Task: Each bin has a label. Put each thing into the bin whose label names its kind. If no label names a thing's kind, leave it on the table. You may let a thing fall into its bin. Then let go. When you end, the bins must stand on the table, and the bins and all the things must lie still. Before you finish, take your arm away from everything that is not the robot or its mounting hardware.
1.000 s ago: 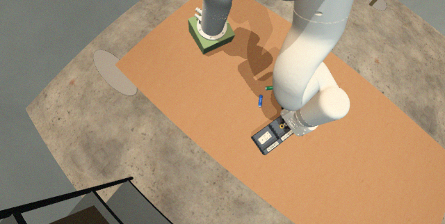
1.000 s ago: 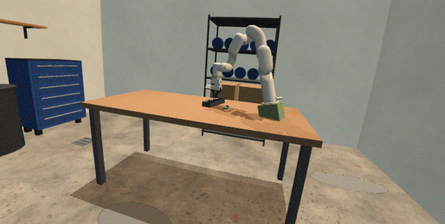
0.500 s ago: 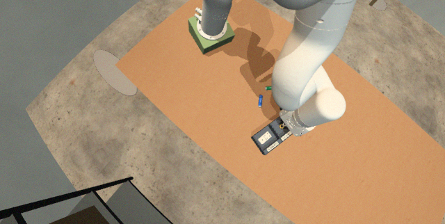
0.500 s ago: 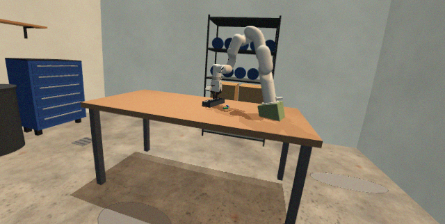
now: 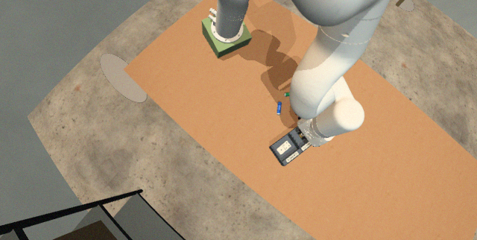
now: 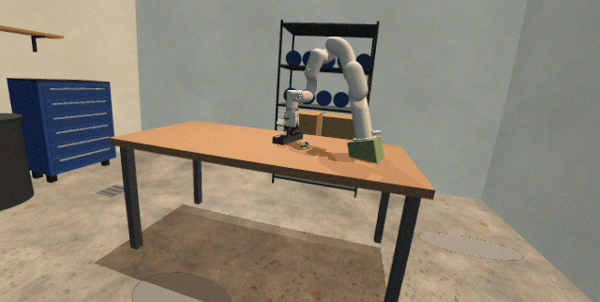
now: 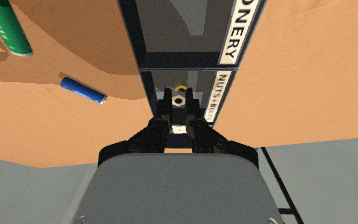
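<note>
My gripper (image 7: pixel 178 97) (image 5: pixel 302 136) (image 6: pixel 290 133) is shut on a small silver hex nut (image 7: pixel 179 100). It hangs low over the near dark bin (image 7: pixel 150 90) (image 5: pixel 294 138), whose label (image 7: pixel 219 95) reads NUTS+BOLTS. A brass nut (image 7: pixel 181 87) lies in that bin. The adjoining bin (image 7: pixel 180 35) (image 5: pixel 276 150) has a label ending in "ONERY". A blue cylinder (image 7: pixel 82 90) (image 5: pixel 279 108) and a green cylinder (image 7: pixel 7 25) (image 5: pixel 287 94) lie on the table beside the bins. In the top view the arm hides most of the gripper.
The arm's green base block (image 5: pixel 225 40) (image 6: pixel 366 149) stands on the wooden table (image 5: pixel 209 95) (image 6: pixel 211 143). The table's edge runs close behind the gripper in the wrist view. A black shelf rack (image 6: pixel 328 30) stands behind the table.
</note>
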